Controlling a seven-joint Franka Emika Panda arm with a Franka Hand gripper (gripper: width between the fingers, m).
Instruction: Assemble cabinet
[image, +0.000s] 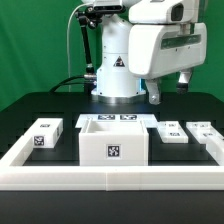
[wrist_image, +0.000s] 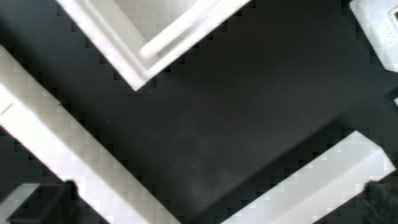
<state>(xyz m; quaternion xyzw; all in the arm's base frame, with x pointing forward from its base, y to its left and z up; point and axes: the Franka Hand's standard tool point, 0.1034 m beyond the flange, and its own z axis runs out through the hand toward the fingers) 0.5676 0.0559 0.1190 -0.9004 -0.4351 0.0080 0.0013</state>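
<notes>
White cabinet body (image: 113, 148) well below, apart from the wide-spread fingers (image: 155, 93)

The cabinet body (image: 113, 143) stands open side up. At its nine o'clock lies a block (image: 46, 133); at three o'clock, a near panel (image: 170, 131) and a far panel (image: 203, 132) (not touching). At one o'clock the gripper (image: 168, 92) hangs, jaws apart.

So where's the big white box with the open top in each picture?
Exterior view: the cabinet body stands in the middle near the front, just behind the white border frame, open side up.
Wrist view: one corner of it shows at the top, left of centre, open side up.
Shared landmark: the black table.
</notes>
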